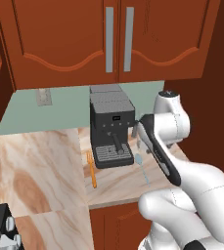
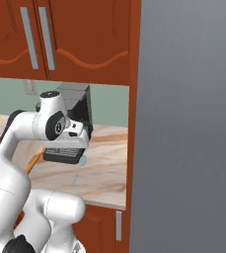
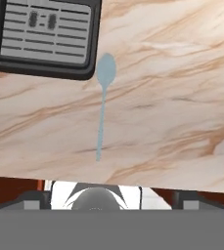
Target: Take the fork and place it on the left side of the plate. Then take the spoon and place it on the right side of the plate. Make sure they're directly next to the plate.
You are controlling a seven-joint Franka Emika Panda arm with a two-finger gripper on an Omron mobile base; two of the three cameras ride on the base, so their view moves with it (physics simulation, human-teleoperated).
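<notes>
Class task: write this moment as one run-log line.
gripper: open, above counter | spoon: lying beside coffee machine | fork: on counter, untouched

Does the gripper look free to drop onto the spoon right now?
Probably yes. The spoon lies flat on bare counter beside the coffee machine, nothing on top of it, and the gripper is open.
</notes>
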